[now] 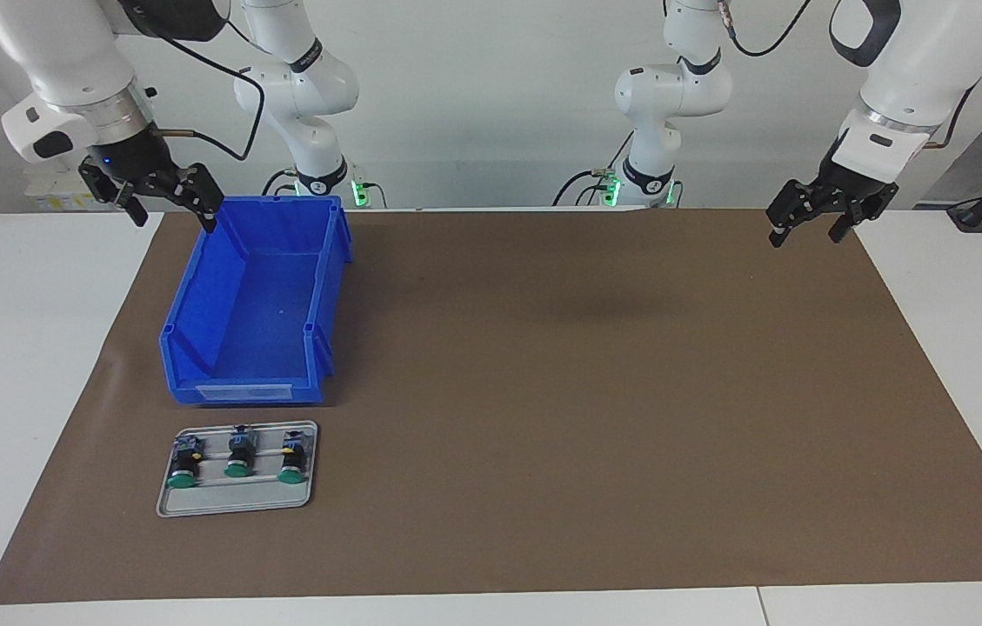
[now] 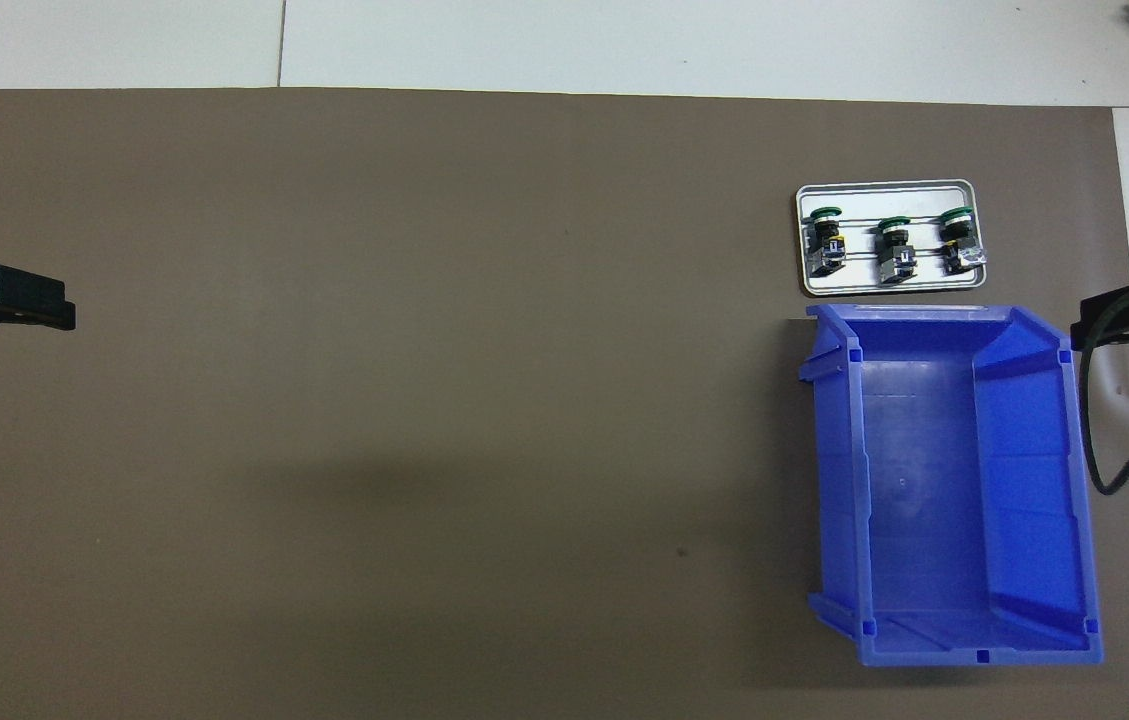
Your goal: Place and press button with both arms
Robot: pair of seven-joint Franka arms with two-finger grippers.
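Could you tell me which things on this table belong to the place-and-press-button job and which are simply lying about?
For the job:
- three green-capped buttons on the grey tray
- right gripper, open, raised beside the blue bin
- left gripper, open, raised over the mat's edge

Possibly for the placing, cannot tell:
- blue bin, nothing in it
- brown mat

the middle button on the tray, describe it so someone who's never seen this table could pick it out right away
Find the big blue bin at the right arm's end of the brown mat; a small grey tray lies just farther from the robots than it. Three green-capped buttons lie in a row on it, and the middle button is the only one with a button on each side.
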